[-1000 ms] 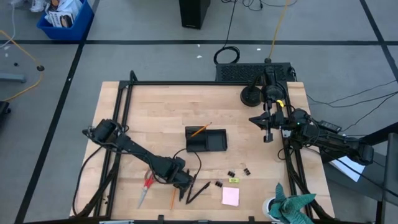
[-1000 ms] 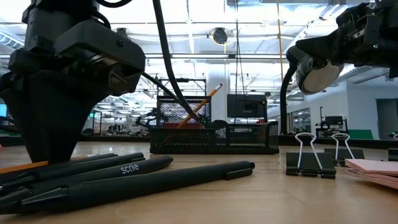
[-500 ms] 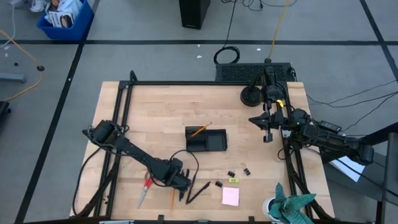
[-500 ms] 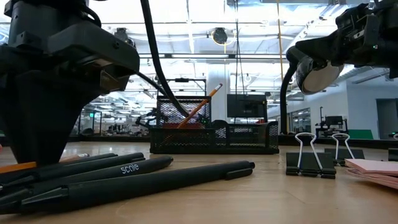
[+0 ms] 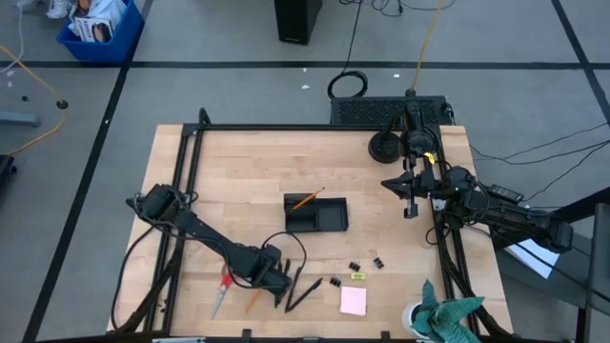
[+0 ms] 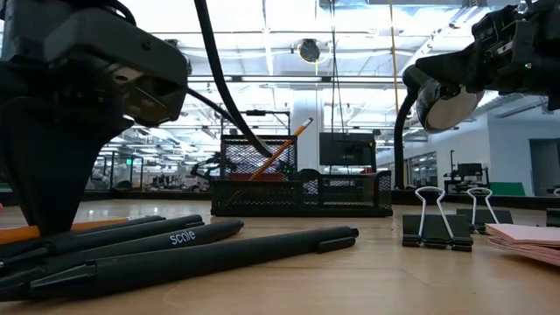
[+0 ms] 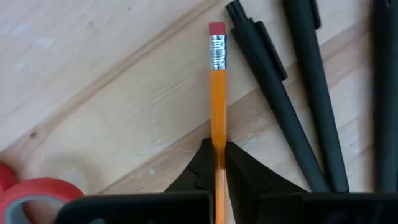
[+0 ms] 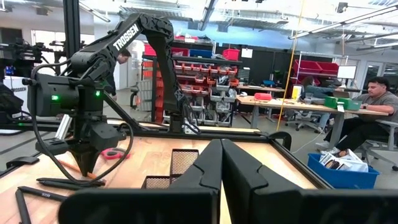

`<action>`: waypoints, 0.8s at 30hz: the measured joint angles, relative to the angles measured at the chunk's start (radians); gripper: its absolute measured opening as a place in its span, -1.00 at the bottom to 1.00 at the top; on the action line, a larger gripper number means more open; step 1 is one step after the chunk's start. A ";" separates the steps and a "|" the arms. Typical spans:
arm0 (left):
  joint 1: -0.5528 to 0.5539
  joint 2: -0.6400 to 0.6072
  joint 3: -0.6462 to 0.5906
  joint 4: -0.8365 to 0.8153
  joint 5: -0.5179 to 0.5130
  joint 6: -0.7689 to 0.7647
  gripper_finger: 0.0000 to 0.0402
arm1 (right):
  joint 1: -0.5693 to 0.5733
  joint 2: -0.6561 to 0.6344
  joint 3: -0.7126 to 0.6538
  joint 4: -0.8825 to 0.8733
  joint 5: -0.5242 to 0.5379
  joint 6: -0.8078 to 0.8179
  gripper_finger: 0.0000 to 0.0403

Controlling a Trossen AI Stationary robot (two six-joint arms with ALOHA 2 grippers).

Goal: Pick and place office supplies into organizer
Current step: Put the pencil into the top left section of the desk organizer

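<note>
Orange wooden pencil (image 7: 217,93), bottom left of the high view, is pinched between the closed fingers of the left gripper (image 5: 274,279). One pencil already stands in the black mesh organizer (image 5: 316,215) at centre. Black pens (image 5: 303,292), red-handled scissors (image 5: 224,289), binder clips (image 5: 365,264), pink sticky-note pad (image 5: 354,301) remain unplaced. Right gripper (image 5: 411,208) is parked at the upper right, shut and empty.

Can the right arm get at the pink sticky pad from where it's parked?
Probably yes. The right claw hangs shut near the table's right edge, and bare wood lies between it and the pink sticky pad; only the binder clips and a small yellow-green item sit nearby.
</note>
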 joint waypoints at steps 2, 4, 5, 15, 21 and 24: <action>-0.001 0.000 0.000 0.003 -0.019 0.016 -0.95 | 0.000 0.000 0.000 0.000 0.000 0.000 -1.00; -0.002 0.000 0.000 0.004 -0.052 0.024 -0.94 | 0.000 0.000 0.000 0.000 0.000 0.000 -1.00; -0.005 -0.003 -0.001 0.004 -0.077 0.033 -0.92 | 0.000 0.000 0.000 0.000 0.000 0.000 -1.00; 0.000 -0.164 -0.016 0.009 -0.535 0.197 -0.96 | 0.000 0.001 0.000 0.000 0.000 0.000 -1.00; 0.024 -0.286 -0.016 0.048 -0.697 0.413 -0.92 | 0.000 0.002 0.000 0.000 0.000 0.001 -1.00; 0.038 -0.347 -0.012 0.141 -0.795 0.650 -0.93 | 0.000 0.002 0.000 0.000 0.000 0.001 -1.00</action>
